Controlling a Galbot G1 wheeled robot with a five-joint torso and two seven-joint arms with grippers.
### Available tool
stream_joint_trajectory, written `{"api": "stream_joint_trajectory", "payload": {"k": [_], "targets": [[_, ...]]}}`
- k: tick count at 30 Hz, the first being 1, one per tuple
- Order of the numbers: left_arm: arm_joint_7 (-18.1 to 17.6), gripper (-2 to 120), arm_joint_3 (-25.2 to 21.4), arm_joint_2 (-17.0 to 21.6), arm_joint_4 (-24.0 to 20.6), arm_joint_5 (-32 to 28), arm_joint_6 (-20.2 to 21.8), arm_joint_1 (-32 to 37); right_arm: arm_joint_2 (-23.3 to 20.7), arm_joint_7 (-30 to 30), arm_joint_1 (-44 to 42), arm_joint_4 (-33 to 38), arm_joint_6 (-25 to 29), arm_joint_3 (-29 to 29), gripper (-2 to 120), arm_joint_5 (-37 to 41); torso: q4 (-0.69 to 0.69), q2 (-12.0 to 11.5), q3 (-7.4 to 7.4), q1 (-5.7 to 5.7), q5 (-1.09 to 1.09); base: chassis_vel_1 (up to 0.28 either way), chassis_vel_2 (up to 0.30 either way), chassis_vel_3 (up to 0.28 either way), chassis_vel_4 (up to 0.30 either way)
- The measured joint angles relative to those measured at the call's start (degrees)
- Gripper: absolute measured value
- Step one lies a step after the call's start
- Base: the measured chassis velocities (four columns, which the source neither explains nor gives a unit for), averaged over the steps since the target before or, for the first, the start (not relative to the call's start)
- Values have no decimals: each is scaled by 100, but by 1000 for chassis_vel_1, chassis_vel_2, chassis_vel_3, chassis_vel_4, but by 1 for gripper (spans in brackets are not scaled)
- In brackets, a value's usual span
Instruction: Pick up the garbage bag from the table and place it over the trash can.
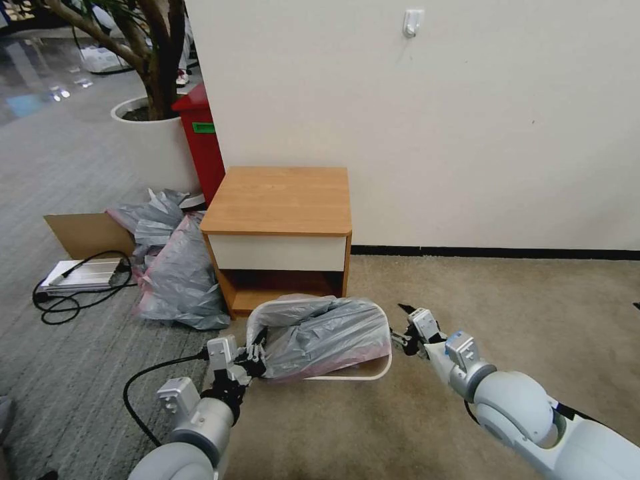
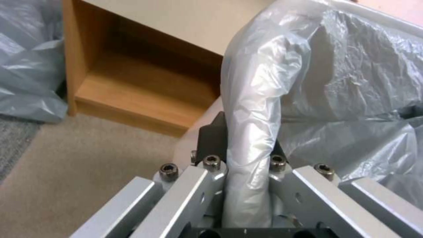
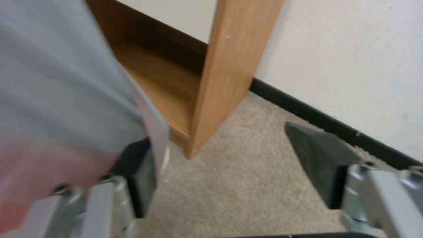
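**A:** Garbage bag [image 1: 320, 337] draped over the trash can [image 1: 363, 375], down on the carpet [image 1: 507, 313] right in front of the nightstand [image 1: 280, 200]. Grey crinkly plastic bunched across the opening, pink rim strip hanging along the near edge. Nothing on the tabletop.

**B:** Left pincer [image 1: 257, 350] at the can's left end, pressed together on the rim through the bag. Clear from the left wrist view: plastic-covered rim of the can running straight down between the dark fingers [image 2: 211, 135], pinched tight.

**A:** Right pincer [image 1: 405, 327] at the can's right end, spread wide. Right wrist view: one dark finger [image 3: 319, 155] out over bare carpet, the other [image 3: 141, 172] close against the bag's edge [image 3: 66, 99]. Not gripping anything, looks like. Hard to say whether that inner finger actually touches the plastic or just sits beside it, way too blurry there.

**B:** Same. Bag [image 2: 352, 82] ballooned up over the rim on the left side, cream rim [image 1: 347, 378] showing bare along the near right edge. So covering the can, but not neatly tucked all round.

**A:** Side stuff: heap of more grey bags [image 1: 173, 267] on the floor left of the nightstand, flattened cardboard [image 1: 83, 233] behind it, a silver box with a black cable [image 1: 83, 273]. Tall red bin [image 1: 200, 143] and a white planter [image 1: 150, 143] further back by the wall [image 1: 467, 120].
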Motion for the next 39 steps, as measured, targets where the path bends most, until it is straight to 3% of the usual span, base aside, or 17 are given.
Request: {"api": "stream_joint_trajectory", "payload": {"k": [7,20,21,25,27,34,39], "targets": [[-236,3,-233,-121,5,-108,109,-179,242,125,-610,429,29,640,99,126,0,0,0,0,-1,0,0,0,0],[-397,3,-317,-131,237,-67,190,-227,982,881,-1190,1446,112,1551,100,1250,0,0,0,0,-2,0,0,0,0],[-397,3,-317,-131,237,-67,190,-227,982,881,-1190,1446,112,1551,100,1250,0,0,0,0,-2,0,0,0,0],[-320,3,-213,-116,392,174,-102,-254,1474,1239,-1499,2358,339,1296,100,2981,0,0,0,0,-1,0,0,0,0],[-278,3,-178,-100,420,257,-177,-266,1590,1262,-1643,2573,326,1099,100,3228,1,0,0,0,-3,0,0,0,0],[-135,3,-22,-50,453,780,-445,-299,1954,1422,-1980,2777,-54,319,98,3246,0,0,-1,0,-1,0,0,0,0],[-69,3,67,-54,486,1013,-603,-288,2019,1422,-1933,2648,-110,124,98,2972,0,0,0,0,-1,0,0,0,0]]}}
